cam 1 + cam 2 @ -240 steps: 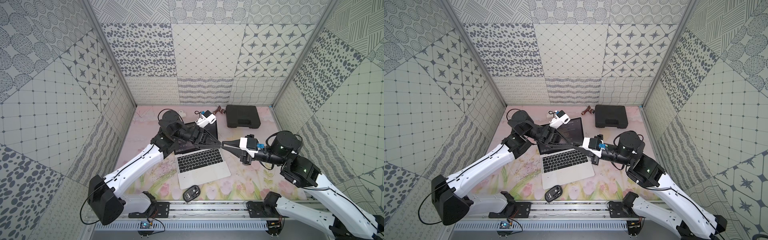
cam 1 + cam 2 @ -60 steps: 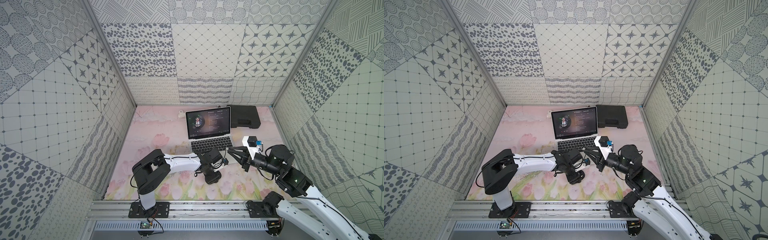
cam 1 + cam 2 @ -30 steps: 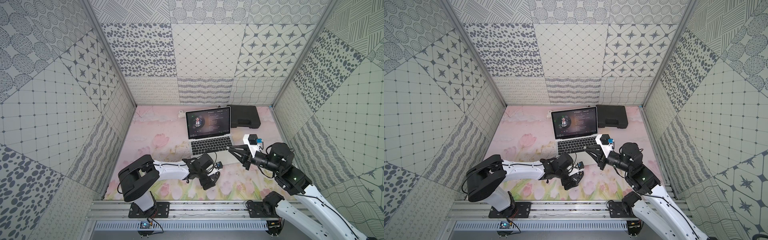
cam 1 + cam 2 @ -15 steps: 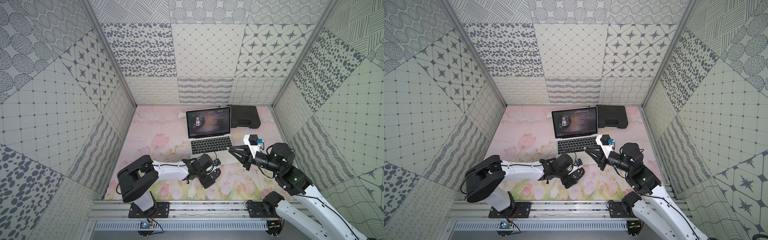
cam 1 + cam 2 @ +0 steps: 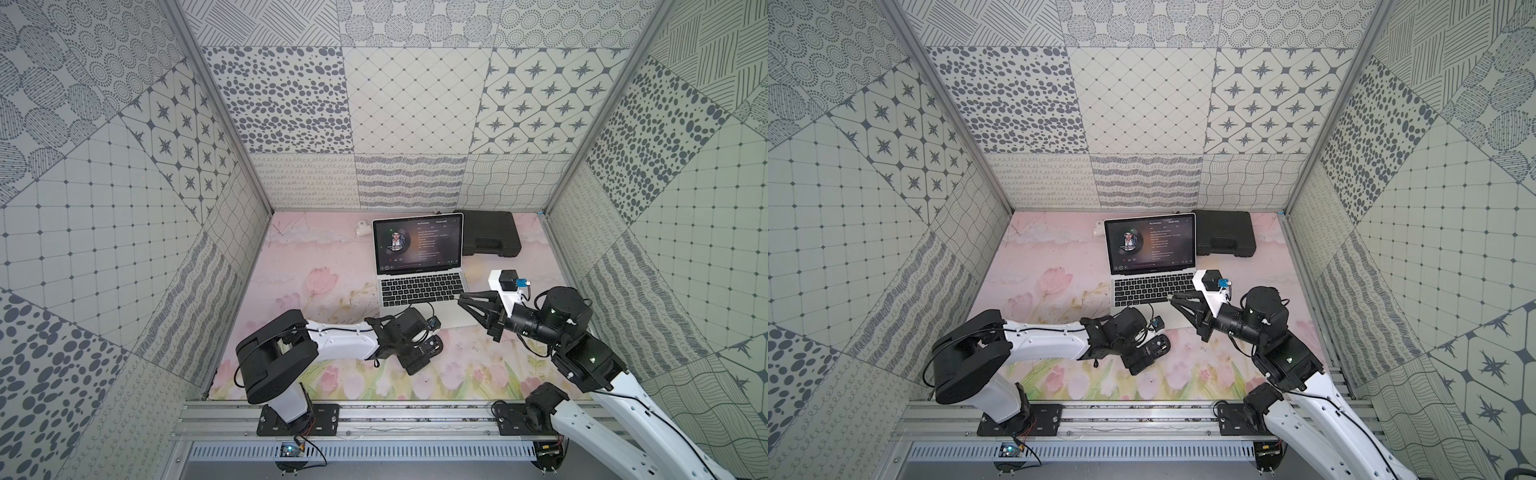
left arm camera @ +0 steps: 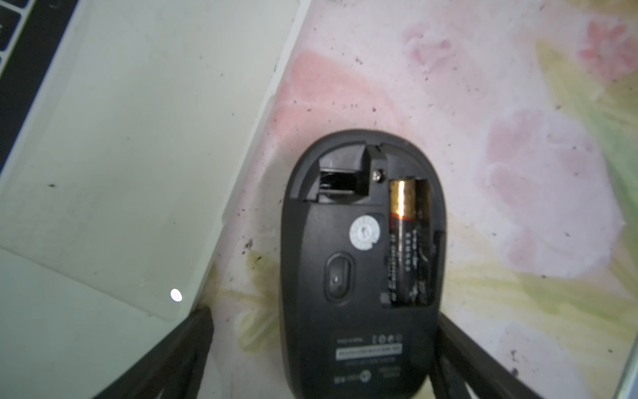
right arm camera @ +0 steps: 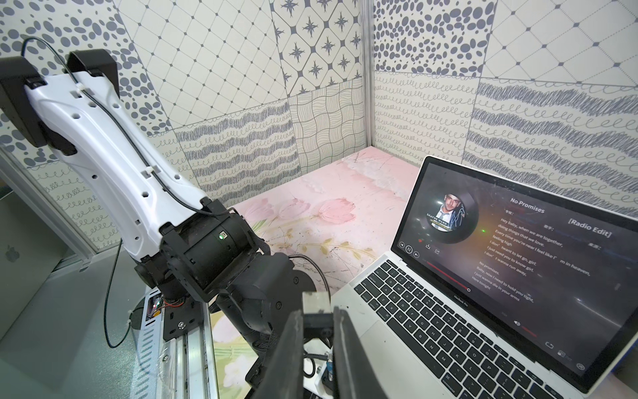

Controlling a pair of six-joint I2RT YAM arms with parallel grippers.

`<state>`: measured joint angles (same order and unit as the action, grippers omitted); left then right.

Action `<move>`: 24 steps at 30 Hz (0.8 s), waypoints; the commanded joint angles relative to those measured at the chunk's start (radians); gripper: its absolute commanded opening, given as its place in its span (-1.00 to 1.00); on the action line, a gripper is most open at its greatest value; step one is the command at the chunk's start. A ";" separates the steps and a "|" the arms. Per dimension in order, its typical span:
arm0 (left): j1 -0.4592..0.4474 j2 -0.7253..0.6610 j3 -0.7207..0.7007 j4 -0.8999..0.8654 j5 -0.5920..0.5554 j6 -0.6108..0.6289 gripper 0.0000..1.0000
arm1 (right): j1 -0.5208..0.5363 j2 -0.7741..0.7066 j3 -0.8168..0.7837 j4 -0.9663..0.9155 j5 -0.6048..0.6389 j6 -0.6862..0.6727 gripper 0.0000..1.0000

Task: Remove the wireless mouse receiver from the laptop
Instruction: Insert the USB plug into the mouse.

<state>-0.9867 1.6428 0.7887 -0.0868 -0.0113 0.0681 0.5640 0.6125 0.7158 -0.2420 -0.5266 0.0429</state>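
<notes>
Slippage is the risk: right tool [image 7: 318, 316] pinches the tiny black receiver [image 7: 315, 302] beside the slim silver laptop [image 5: 419, 286]. Left tool [image 6: 322, 316] gapes around the upturned black oval mouse [image 6: 359, 262].

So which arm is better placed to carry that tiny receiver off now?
Right, I'd say. The right fingers pinch the receiver, its metal plug out of the laptop. The left fingers stand open astride the upturned mouse.
</notes>
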 commanded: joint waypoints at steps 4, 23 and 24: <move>0.008 -0.005 -0.033 -0.032 0.029 0.030 0.75 | -0.012 -0.011 -0.002 0.043 -0.007 0.009 -0.92; 0.066 -0.098 -0.197 0.217 0.140 0.132 0.92 | -0.017 0.002 -0.001 0.043 -0.016 0.005 -0.92; 0.067 -0.099 -0.204 0.231 0.154 0.148 0.92 | -0.016 0.004 0.000 0.045 -0.018 0.003 -0.92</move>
<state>-0.9329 1.5471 0.6022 0.1349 0.0677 0.1532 0.5522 0.6106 0.7158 -0.2420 -0.5343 0.0425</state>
